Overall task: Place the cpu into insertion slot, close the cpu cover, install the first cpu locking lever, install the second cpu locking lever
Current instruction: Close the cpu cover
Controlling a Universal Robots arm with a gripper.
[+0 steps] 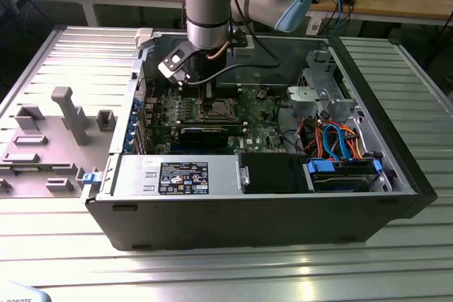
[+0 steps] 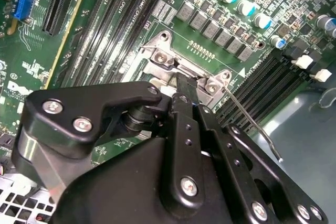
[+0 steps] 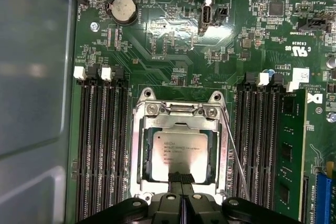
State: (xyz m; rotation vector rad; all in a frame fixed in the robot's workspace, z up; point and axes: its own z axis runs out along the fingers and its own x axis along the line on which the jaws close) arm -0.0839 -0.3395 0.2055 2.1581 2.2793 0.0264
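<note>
Nearest the lens in the second wrist view: black linkage of the gripper (image 2: 184,85), hiding most of the insertion slot (image 2: 157,56) behind it. Fingers drawn together with no gap, clamped on nothing visible, tips down at the near edge of the cpu (image 3: 180,151) and covering a strip of it in the first wrist view. Cpu seated flat in the slot, grey printed top facing up, framed by the cpu cover (image 3: 181,120) lying down around it. Lower rim of the socket cut off behind the gripper body. Just beside, a thin locking lever (image 3: 234,153) slanting along the socket's side toward the memory slots (image 3: 262,145); free, not latched. Farther out, green board (image 3: 173,40) with a round coin cell (image 3: 122,9). In the exterior view, arm (image 1: 212,5) reaching down into the open computer case (image 1: 283,210) on a ribbed metal table (image 1: 396,266), socket partly blocked by the wrist.
</note>
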